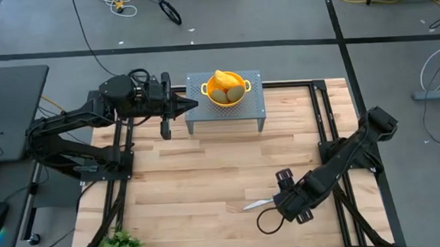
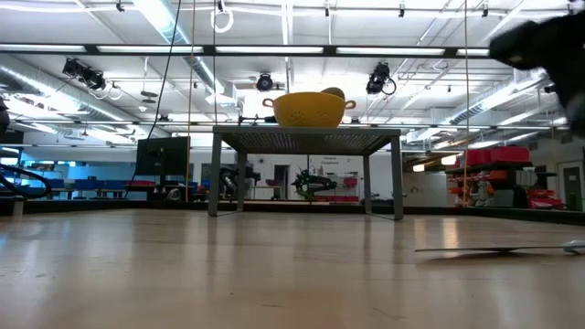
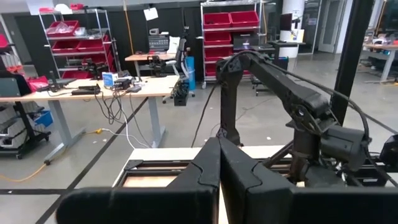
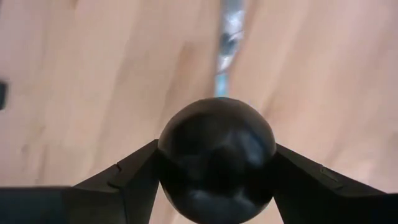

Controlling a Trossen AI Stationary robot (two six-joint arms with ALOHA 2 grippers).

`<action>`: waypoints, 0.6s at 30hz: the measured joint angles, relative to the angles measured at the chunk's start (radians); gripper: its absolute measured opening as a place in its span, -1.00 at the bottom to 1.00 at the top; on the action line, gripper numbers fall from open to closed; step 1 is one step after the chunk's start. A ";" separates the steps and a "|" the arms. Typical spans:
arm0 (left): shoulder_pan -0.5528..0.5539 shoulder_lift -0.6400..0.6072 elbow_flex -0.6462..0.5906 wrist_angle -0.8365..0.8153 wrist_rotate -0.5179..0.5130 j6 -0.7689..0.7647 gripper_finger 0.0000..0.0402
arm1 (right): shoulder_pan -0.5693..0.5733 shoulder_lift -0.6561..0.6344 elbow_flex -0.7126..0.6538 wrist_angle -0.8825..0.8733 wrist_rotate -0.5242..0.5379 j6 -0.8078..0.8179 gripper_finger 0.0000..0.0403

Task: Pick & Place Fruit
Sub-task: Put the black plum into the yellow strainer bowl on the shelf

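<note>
Fruit sits in two places on my screens. My right wrist camera shows a dark, glossy round fruit [image 4: 216, 158] clamped between the two dark fingers of the right claw [image 4: 216, 163], jaws spread wide around it. Past it on the pale wooden tabletop [image 1: 208, 185] lies a slim silver knife with a pale blue handle [image 4: 227, 43], just ahead of that claw. From overhead I cannot make out the dark fruit at all; I only see the right claw [image 1: 280, 204] low over the boards with the knife [image 1: 257, 204] at its tip.

Well away from it, a yellow perforated two-handled bowl [image 1: 206, 88] rests on a small grey perforated metal stand [image 1: 254, 110], holding a yellow-orange oblong fruit [image 1: 223, 79] and two olive-brown oval fruits [image 1: 234, 95].

The left claw [image 1: 191, 104] hangs higher than that stand, off to its side, fingers pressed together with nothing between them. The table-height camera shows the bowl [image 2: 308, 110] on the stand [image 2: 306, 137] and the knife [image 2: 498, 248].
</note>
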 joint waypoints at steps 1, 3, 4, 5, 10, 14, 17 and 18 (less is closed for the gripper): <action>0.000 0.000 0.000 -0.002 0.000 -0.002 -0.99 | -0.009 -0.012 0.004 -0.004 0.023 -0.004 0.31; 0.000 0.000 0.000 -0.001 0.000 -0.008 -0.99 | -0.030 -0.038 0.012 -0.015 0.060 -0.013 0.31; 0.000 0.000 0.000 -0.001 0.000 -0.008 -0.99 | -0.041 -0.051 0.016 -0.019 0.077 -0.023 0.31; 0.000 0.000 0.000 -0.001 0.000 -0.008 -0.99 | -0.053 -0.064 0.018 -0.018 0.090 -0.026 0.31; 0.000 0.000 0.000 -0.002 0.000 -0.012 -0.99 | -0.111 -0.126 0.018 -0.018 0.115 -0.027 0.31; 0.000 0.000 0.000 -0.003 0.000 -0.011 -0.99 | -0.142 -0.162 0.018 -0.018 0.115 -0.024 0.31; 0.000 0.000 0.000 -0.003 0.006 -0.011 -0.99 | -0.161 -0.181 0.018 -0.012 0.114 -0.023 0.31; 0.000 0.000 0.000 -0.003 0.008 -0.011 -0.99 | -0.167 -0.188 0.018 -0.008 0.115 -0.023 0.31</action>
